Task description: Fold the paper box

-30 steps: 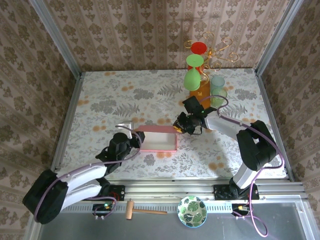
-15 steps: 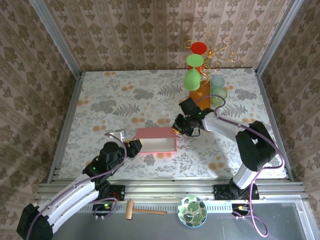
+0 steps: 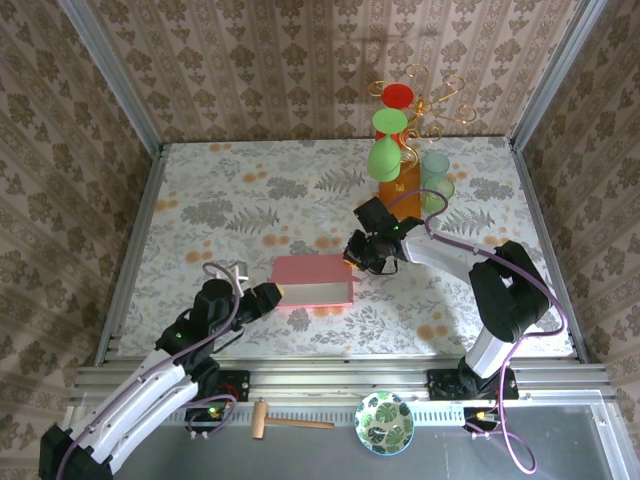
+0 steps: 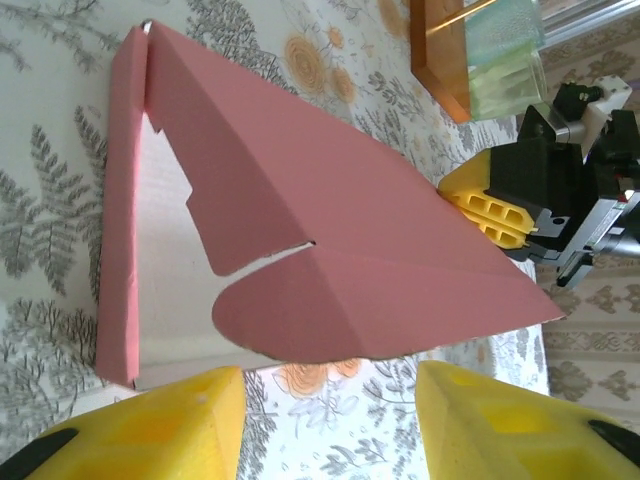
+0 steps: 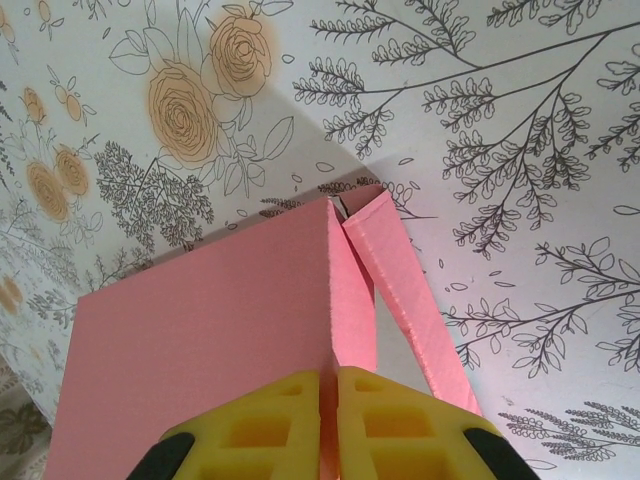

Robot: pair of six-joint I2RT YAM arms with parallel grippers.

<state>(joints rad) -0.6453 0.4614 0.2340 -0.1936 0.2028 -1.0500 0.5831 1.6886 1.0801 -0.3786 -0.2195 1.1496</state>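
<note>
At mid-table, paper box (image 3: 315, 281) — right claw (image 5: 330, 388) clamped on its wall, left claw (image 4: 330, 405) spread beside

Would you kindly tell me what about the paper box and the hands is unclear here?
- Left wrist: the floor of the paper box, mostly hidden under its lowered lid; the left hand, cut off by the bottom edge.
- Right wrist: how deep the box panel sits in the right hand, cut off by the bottom edge.
- Top external: the box's flap creases, too small.
</note>
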